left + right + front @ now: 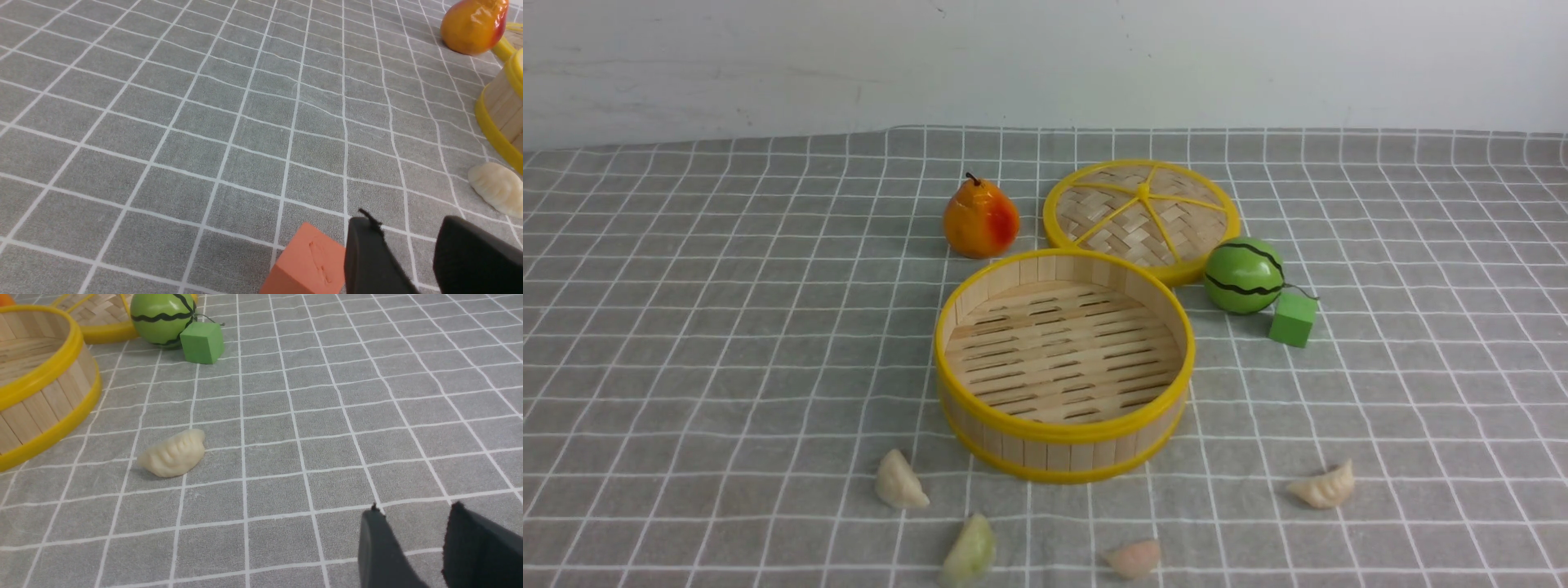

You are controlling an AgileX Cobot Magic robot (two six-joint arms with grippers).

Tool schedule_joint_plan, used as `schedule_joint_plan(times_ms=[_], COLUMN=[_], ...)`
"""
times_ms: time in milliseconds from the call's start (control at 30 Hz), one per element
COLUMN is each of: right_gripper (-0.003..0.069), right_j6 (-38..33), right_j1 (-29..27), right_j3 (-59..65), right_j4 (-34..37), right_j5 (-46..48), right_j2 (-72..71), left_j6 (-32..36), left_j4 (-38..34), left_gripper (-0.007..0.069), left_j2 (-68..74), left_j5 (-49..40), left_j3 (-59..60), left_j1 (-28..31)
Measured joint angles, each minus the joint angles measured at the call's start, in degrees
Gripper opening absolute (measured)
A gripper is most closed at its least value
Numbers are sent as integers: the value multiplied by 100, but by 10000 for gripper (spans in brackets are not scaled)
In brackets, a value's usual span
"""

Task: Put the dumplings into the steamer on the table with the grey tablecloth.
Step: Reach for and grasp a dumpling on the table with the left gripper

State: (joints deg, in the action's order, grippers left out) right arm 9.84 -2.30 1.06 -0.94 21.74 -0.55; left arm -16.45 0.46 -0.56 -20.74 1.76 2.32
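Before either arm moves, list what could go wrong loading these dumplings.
1. The orange block sits right beside the left end effector; a sweep could knock it.
2. The right cream dumpling is small and rounded, so it may slip.
3. A low carry could clip the rim of the steamer.

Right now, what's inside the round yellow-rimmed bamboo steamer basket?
Nothing visible: the bamboo steamer shows only bare slatted floor. Its near wall hides a thin strip of floor. All four glossy crescent dumplings lie outside on the grey gridded tablecloth.
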Motion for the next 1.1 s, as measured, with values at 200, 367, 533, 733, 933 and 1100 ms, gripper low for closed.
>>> schedule_joint_plan(times_ms=[200, 367, 533, 733, 933, 1100], right_gripper=[240, 240, 240, 240, 240, 240], right_j6=[0, 0, 0, -5, -5, 186], right_j1=[0, 0, 0, 0, 0, 0], right_j3=[0, 0, 0, 0, 0, 0], right_j4=[3, 7, 7, 7, 7, 712], right_j5=[0, 0, 0, 0, 0, 0], right_j2=[0, 0, 0, 0, 0, 0], left_j6=[0, 0, 0, 0, -45, -969], left_j4=[0, 0, 0, 48, -253, -1908], left_gripper=[237, 237, 237, 237, 237, 237], left_j2=[0, 0, 0, 0, 0, 0], left_j5=[0, 0, 0, 31, 234, 355], left_j3=[0, 0, 0, 0, 0, 0], left_j1=[0, 0, 0, 0, 0, 0])
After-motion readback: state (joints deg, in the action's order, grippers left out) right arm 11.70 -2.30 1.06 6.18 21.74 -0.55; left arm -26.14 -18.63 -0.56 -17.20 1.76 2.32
